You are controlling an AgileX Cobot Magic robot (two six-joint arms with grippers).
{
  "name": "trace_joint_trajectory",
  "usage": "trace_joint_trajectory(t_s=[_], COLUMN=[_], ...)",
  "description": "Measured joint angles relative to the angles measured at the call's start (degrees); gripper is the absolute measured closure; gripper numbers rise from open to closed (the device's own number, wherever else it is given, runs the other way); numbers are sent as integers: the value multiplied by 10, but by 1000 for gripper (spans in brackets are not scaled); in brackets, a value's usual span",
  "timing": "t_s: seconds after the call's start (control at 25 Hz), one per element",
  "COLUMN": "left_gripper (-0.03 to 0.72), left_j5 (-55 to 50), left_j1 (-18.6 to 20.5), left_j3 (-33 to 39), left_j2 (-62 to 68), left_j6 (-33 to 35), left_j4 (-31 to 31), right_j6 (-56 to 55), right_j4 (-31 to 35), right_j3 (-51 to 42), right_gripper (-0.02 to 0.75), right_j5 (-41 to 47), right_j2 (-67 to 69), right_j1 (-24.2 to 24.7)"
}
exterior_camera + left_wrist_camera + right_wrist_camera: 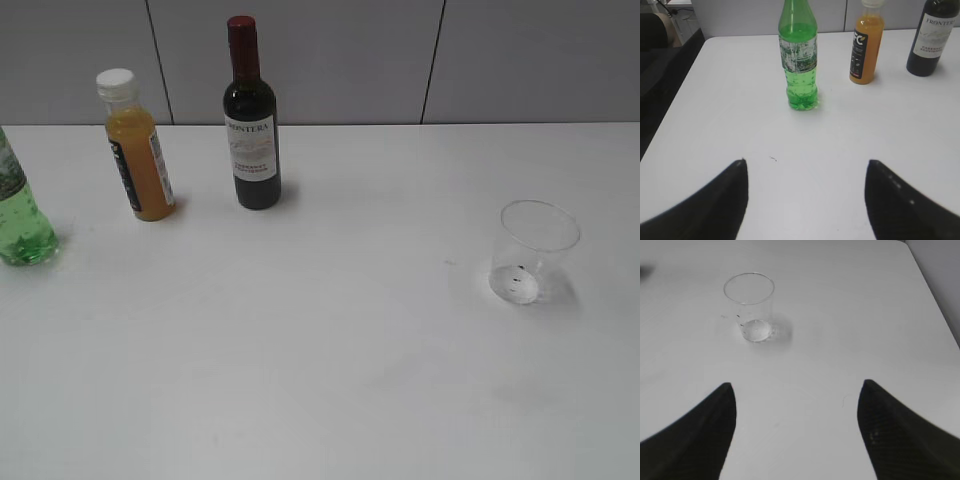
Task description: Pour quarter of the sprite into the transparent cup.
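The sprite, a green see-through bottle with a pale label, stands upright at the far left edge of the exterior view (18, 222) and ahead in the left wrist view (799, 60); its cap end is cut off. My left gripper (806, 162) is open and empty, well short of it. The transparent cup (533, 252) stands upright at the right, with dark specks at its bottom. In the right wrist view the cup (752, 306) is ahead and left of my right gripper (797, 385), which is open and empty. Neither gripper shows in the exterior view.
An orange juice bottle with a white cap (138, 146) and a dark wine bottle with a red top (251, 120) stand at the back left, to the right of the sprite. The white table (320, 360) ends at a grey wall behind.
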State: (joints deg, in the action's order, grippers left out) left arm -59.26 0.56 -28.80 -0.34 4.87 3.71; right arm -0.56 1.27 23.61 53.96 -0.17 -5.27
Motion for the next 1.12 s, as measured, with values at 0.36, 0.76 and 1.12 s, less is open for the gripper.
trace_joint_trajectory(t_s=[0.36,0.76,1.12], left_gripper=[133,133,133], left_j5=[0,0,0], left_j1=[0,0,0], left_j3=[0,0,0], left_j2=[0,0,0], left_j6=[0,0,0], left_j4=[0,0,0], right_j6=[-1,-1,-1], right_j4=[0,0,0], right_j3=[0,0,0], right_gripper=[154,154,154], right_j5=[0,0,0], right_j2=[0,0,0], right_j1=[0,0,0])
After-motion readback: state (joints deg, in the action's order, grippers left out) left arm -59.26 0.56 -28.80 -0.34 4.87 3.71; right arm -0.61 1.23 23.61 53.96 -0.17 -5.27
